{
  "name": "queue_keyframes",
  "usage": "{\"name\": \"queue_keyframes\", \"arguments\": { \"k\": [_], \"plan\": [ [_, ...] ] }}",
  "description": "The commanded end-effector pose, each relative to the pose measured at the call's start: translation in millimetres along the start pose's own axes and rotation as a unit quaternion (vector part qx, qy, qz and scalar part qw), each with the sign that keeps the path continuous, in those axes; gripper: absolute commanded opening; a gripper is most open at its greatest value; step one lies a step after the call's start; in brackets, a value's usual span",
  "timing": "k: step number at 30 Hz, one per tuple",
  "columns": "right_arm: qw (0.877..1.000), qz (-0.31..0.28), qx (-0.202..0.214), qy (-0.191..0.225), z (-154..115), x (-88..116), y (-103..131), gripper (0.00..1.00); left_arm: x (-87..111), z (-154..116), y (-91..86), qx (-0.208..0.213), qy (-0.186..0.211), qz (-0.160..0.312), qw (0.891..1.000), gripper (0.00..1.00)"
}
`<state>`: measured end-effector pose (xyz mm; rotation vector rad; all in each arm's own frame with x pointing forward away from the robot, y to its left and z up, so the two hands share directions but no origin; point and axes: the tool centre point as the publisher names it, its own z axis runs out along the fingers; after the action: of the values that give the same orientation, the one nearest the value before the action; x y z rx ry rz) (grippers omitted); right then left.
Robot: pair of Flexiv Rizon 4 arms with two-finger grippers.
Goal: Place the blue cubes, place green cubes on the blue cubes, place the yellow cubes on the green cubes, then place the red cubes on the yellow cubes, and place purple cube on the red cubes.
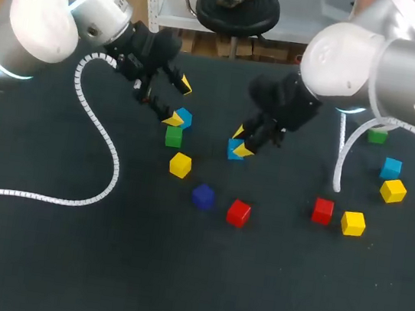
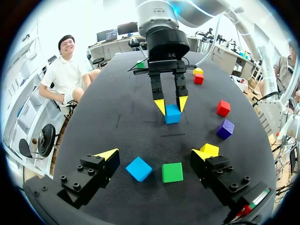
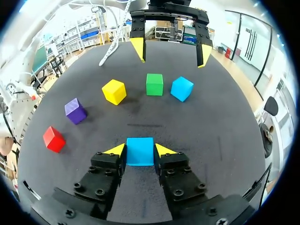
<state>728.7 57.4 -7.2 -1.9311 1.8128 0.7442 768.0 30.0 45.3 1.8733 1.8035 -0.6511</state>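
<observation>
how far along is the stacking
Barely started: no cube sits on another yet. The right hand is shut on a blue cube. The left hand is open, with a second blue cube and a green cube between its fingers. All stacking is left.

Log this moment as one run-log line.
right tool: shut on solid blue cube | left tool: open, above second blue cube and green cube | stacking: not begun

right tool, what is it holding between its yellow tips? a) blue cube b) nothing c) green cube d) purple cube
a: in the right wrist view a blue cube sits between the yellow tips of the right tool, with both tips touching its sides.
</observation>
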Motion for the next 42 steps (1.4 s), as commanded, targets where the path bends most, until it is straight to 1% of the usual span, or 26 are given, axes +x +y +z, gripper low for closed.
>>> {"name": "queue_keyframes", "arguments": {
  "k": [1, 7, 15, 20, 30, 42],
  "plan": [
    [1.000, 0.004, 0.007, -0.002, -4.6, 1.5, 6.1, 0.00, 0.5, -0.1, 0.8, 0.001, 0.000, 0.001, 1.000, 1.00],
    [1.000, 0.011, 0.019, -0.003, -11.2, -1.4, 15.6, 0.00, 0.5, -0.1, 0.8, 0.001, 0.000, 0.001, 1.000, 1.00],
    [1.000, 0.017, 0.020, 0.000, -8.3, -0.3, 20.7, 0.00, 0.5, -0.1, 0.8, 0.001, 0.000, 0.001, 1.000, 1.00],
    [0.999, 0.022, 0.023, 0.001, -4.8, 0.1, 21.6, 0.00, 0.5, -0.1, 0.8, 0.001, 0.000, 0.001, 1.000, 1.00],
    [1.000, 0.025, 0.017, 0.001, 2.3, 0.4, 24.4, 0.00, 0.5, -0.1, 0.8, 0.001, 0.000, 0.001, 1.000, 1.00],
    [0.999, 0.024, 0.022, 0.003, 1.1, 2.4, 23.3, 0.00, 0.5, -0.1, 0.8, 0.001, 0.000, 0.001, 1.000, 1.00]
  ]
}}
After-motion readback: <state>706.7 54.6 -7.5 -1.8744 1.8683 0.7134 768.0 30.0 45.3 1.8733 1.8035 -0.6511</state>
